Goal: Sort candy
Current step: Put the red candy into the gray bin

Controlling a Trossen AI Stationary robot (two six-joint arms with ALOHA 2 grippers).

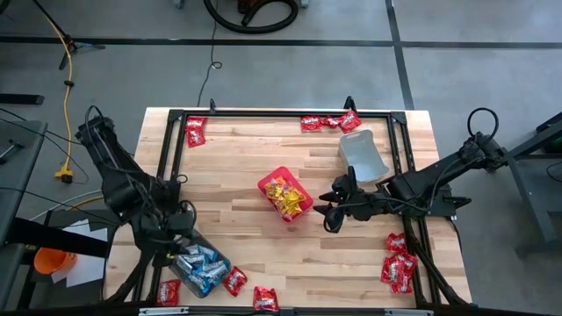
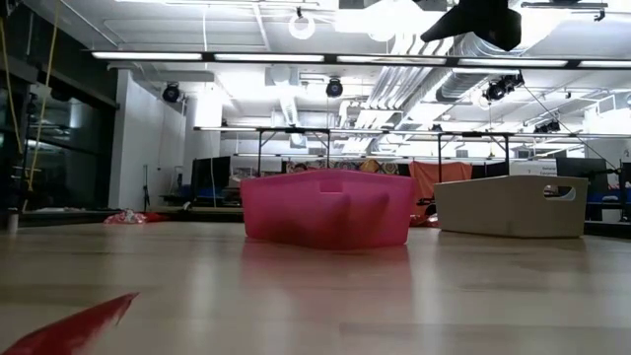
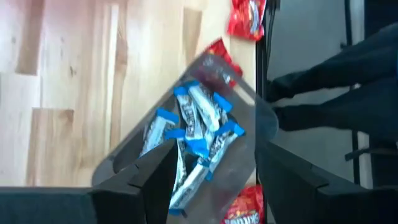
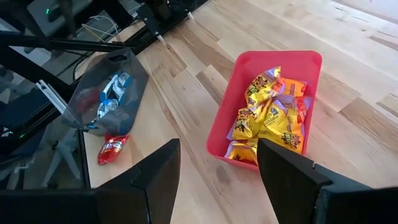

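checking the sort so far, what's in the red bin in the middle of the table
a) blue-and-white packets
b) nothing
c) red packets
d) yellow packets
d: the red bin holds a heap of yellow packets, seen in the right wrist view and from above, while the blue-and-white packets lie in the clear tub under the left arm.

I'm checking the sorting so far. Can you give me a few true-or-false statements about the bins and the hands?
1. The red bin holds yellow candy. True.
2. The clear tub holds red packets. False: it holds blue-and-white candy.
3. The grey tub is full of candy. False: it looks empty.
4. The left hand is open above the clear tub. True.
5. The right hand grips a packet. False: it is open and empty.
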